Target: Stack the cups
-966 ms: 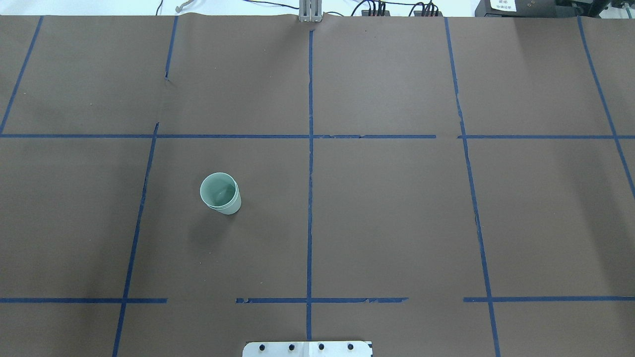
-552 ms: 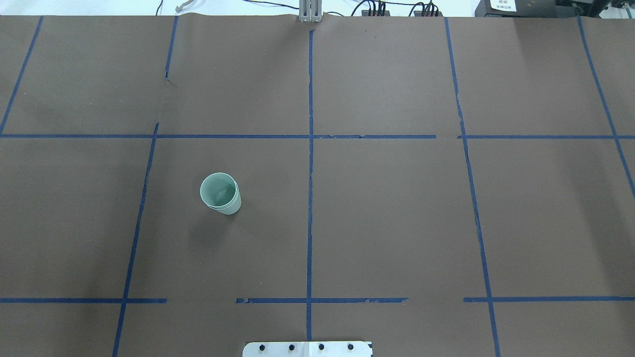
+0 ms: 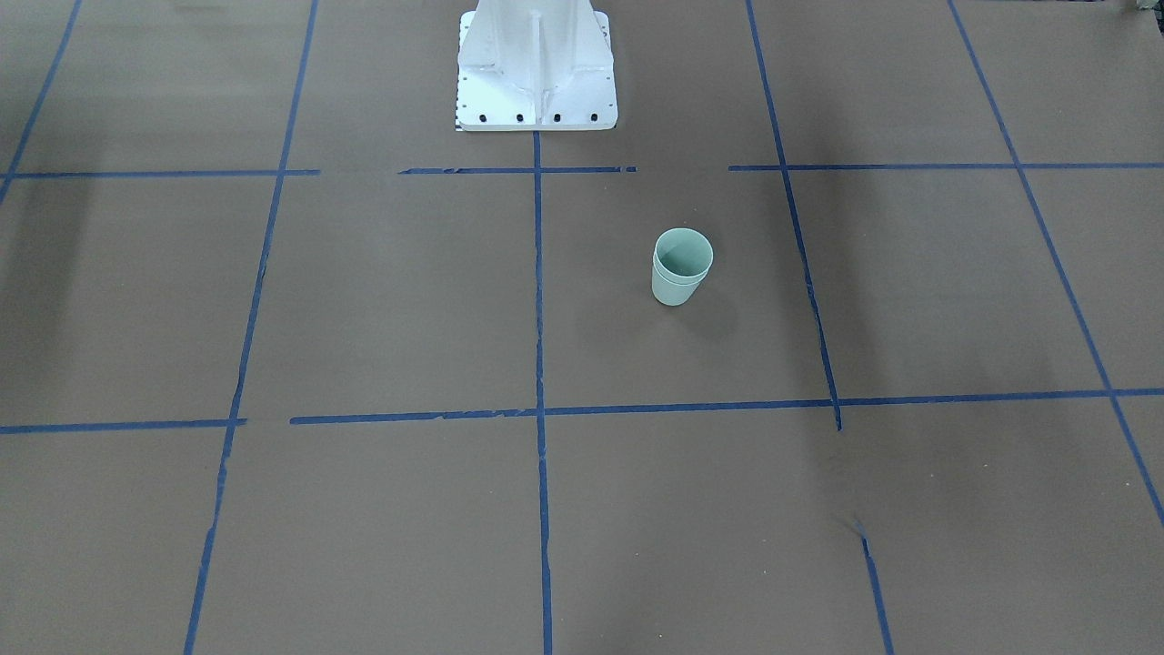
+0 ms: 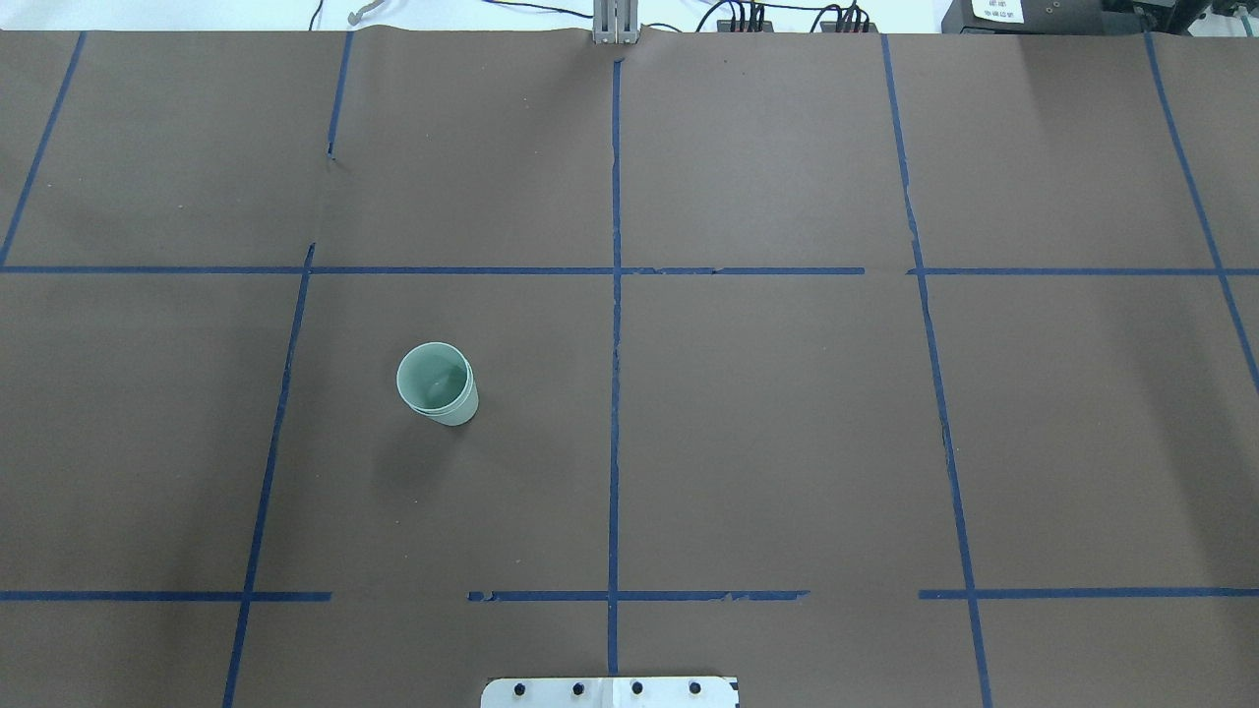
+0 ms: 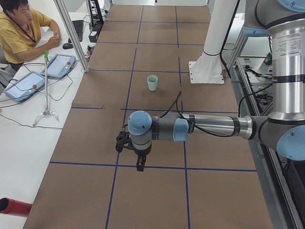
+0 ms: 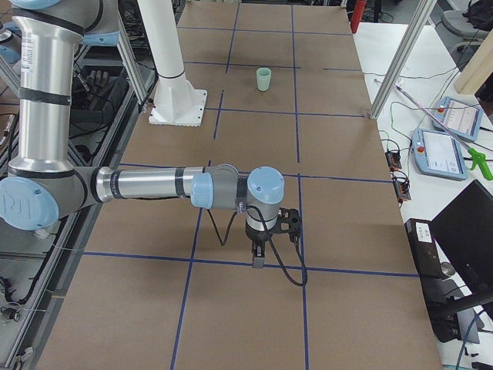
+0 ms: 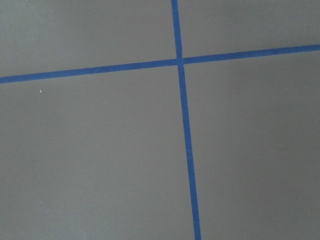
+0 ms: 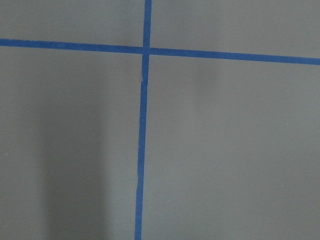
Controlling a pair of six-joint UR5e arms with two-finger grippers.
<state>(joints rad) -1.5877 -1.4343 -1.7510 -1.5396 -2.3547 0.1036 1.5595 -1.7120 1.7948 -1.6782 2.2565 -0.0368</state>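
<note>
Nesting cups (image 4: 438,385) well apart from grippers (image 5: 138,166) (image 6: 257,262)

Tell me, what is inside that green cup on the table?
A second matching cup sits nested inside the outer cup, its rim slightly higher. The inner one looks empty; the outer cup's floor is hidden by it.

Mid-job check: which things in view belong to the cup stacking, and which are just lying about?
Job:
- cups, nested upright on the table
- left gripper and right gripper, both well away from the cups

Lying about, on the side bench:
- teach pendants
- grabber stick
- computer mouse
- red tube
</note>
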